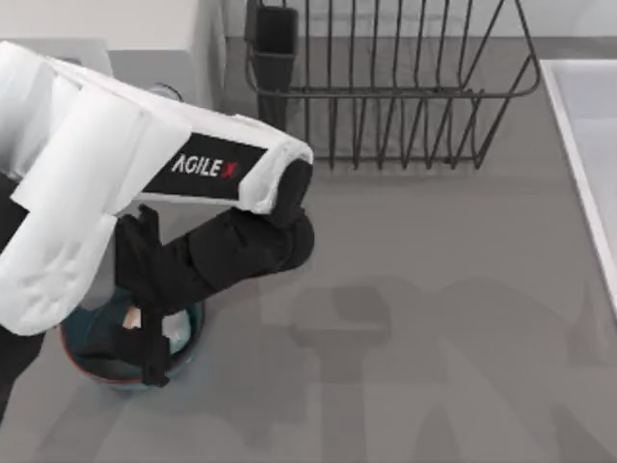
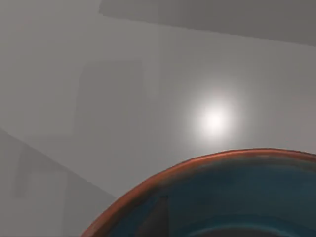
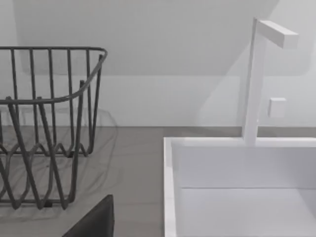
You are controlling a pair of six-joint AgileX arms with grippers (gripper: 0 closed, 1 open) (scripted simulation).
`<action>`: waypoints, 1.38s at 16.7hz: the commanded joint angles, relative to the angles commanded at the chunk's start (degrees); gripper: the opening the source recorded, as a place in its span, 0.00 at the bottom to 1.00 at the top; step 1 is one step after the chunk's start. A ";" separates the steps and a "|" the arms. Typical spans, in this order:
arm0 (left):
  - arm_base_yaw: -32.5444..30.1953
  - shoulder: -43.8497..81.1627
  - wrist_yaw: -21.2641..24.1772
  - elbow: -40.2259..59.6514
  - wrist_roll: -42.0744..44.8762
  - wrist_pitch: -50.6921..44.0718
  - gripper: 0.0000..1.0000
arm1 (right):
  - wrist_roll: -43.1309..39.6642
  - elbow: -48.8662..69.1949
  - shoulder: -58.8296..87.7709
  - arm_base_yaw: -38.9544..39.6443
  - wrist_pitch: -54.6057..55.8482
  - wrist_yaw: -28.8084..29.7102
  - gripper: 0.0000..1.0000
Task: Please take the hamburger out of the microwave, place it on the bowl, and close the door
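Now | left tool (image 1: 145,333) over the bowl (image 1: 82,352), finger state cannot be told | hamburger (image 1: 132,318) seemingly at the tool, above the bowl | microwave (image 1: 145,43) door closing remains.

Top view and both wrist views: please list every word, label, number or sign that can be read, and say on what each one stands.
"AGILEX", in white letters with a reddish X, on the black band of the left arm, which reaches over the bowl in the top view.
No other text: the rack, the sink and the faucet bear no readable marks.
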 joint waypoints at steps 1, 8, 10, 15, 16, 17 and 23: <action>0.40 -2.87 1.44 -1.94 2.81 2.44 1.00 | 0.00 0.00 0.00 0.00 0.00 0.00 1.00; 6.45 -39.18 15.14 -23.39 39.37 27.63 1.00 | 0.00 0.00 0.00 0.00 0.00 0.00 1.00; 9.28 -53.35 19.33 -31.26 54.82 36.27 1.00 | 0.00 0.00 0.00 0.00 0.00 0.00 1.00; 18.02 -88.56 28.59 -51.91 96.61 57.66 1.00 | 0.00 0.00 0.00 0.00 0.00 0.00 1.00; 19.93 -95.20 30.08 -55.90 104.33 61.59 1.00 | 0.00 0.00 0.00 0.00 0.00 0.00 1.00; 21.85 -101.43 31.45 -59.79 111.54 65.34 1.00 | 0.00 0.00 0.00 0.00 0.00 0.00 1.00; 32.16 -126.45 36.66 -78.52 142.18 82.42 1.00 | 0.00 0.00 0.00 0.00 0.00 0.00 1.00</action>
